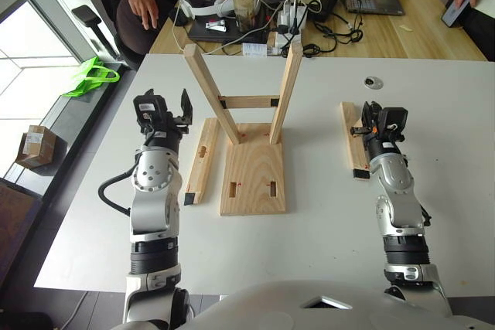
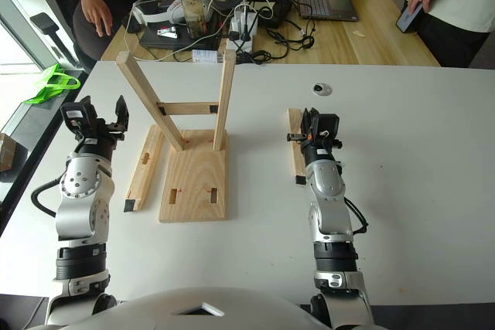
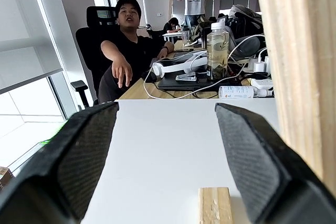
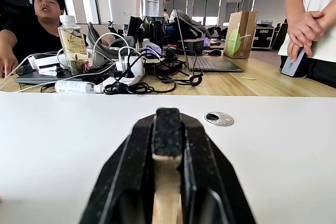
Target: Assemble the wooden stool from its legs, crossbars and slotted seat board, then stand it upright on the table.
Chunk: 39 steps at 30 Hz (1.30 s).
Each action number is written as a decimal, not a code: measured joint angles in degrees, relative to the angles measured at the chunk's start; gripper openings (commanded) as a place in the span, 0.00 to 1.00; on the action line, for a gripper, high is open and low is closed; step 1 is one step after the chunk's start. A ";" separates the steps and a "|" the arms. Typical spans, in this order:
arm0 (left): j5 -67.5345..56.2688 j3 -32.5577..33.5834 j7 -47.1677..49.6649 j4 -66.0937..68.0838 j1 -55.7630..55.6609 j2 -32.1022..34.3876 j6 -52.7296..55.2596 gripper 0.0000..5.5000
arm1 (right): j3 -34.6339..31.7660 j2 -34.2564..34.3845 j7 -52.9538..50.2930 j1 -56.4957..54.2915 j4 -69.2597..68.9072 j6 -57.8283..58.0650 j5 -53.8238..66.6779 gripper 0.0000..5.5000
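— Two standing legs [image 1: 210,90] are in the far slots of the seat board [image 1: 253,175], which lies flat on the tabletop [image 1: 325,222]. A crossbar [image 1: 247,102] links them. What's left?

— Both near slots [image 1: 233,188] in the seat board are empty. By my reckoning, that's about halfway.

— And the spare pieces?

— One loose leg [image 1: 203,158] lies flat, just beside the seat board's left edge. Its long axis runs along that edge, near to far. A second loose leg [image 1: 354,152] lies well to the right of the seat board, pointing the same way.

— Who's got what?

— The right gripper [image 4: 168,129] has its jaws clenched on a short black-ended crossbar above that second loose leg, which rests flat on the tabletop. The left gripper [image 1: 166,112] has its jaws spread wide with nothing between them. It sits by the far end of the left loose leg, on the side away from the seat board.

— So what does the next move turn on?

— The second loose leg lies flat, and the right near slot is inward from it, toward the seat board. I'd say it must be tipped on end first. The right arm is the nearer one for that.
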 measured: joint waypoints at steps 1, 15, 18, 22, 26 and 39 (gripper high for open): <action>0.04 -0.07 -0.15 -0.08 0.00 -0.01 0.00 0.60 | 0.00 0.04 0.00 0.00 0.00 0.00 -0.02 0.07; 0.58 -0.62 -0.60 -0.08 -0.04 -0.51 0.41 0.45 | -0.05 0.11 0.05 0.00 0.00 0.00 -0.03 0.07; -0.71 0.20 -0.78 -0.07 -0.09 -0.70 0.46 0.52 | -0.05 0.13 0.05 0.00 0.00 0.00 -0.04 0.07; -1.69 0.70 -0.81 -0.07 -0.16 -0.97 0.50 0.64 | -0.05 0.15 0.06 0.00 0.00 0.00 -0.04 0.07; -1.68 1.01 -0.65 -0.06 -0.35 -0.97 0.50 0.75 | -0.04 0.15 0.08 0.00 0.00 0.00 -0.04 0.07; -1.91 0.45 -1.69 -0.13 -0.36 -1.63 1.29 0.58 | -0.06 0.15 0.15 -0.01 0.01 0.00 -0.04 0.07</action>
